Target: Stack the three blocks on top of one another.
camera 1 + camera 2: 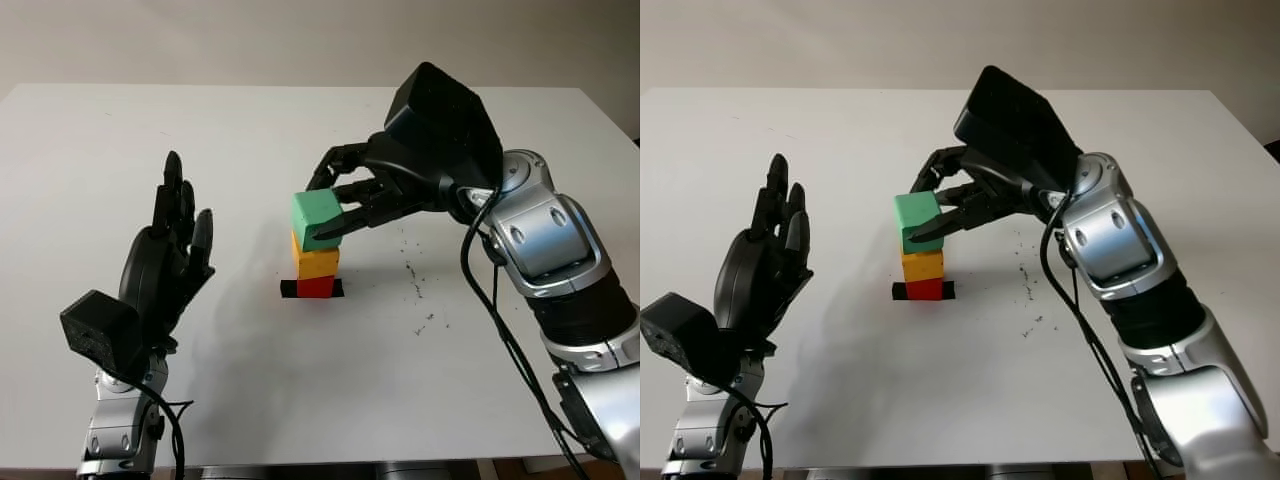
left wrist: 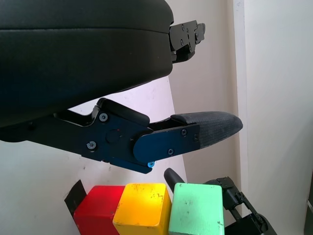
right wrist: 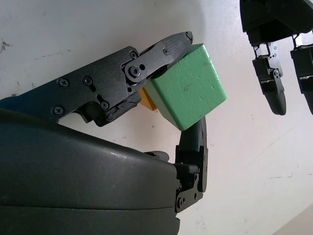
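While the right hand (image 1: pixel 335 205) grips the green block (image 1: pixel 318 218) atop the yellow block (image 1: pixel 315 262) and red block (image 1: pixel 314 287), a crooked release could topple them; the left hand (image 1: pixel 165 260) is open nearby.

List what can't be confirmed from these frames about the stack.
- Whether the green block sits fully on the yellow block: the right hand fingers still hold the green block in the eye views.
- Red block base in the left wrist view: cut off by the picture edge.
- Left hand: open, away from the stack.

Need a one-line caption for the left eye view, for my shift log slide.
Right hand grips green block atop yellow block and red block; left hand open alongside.
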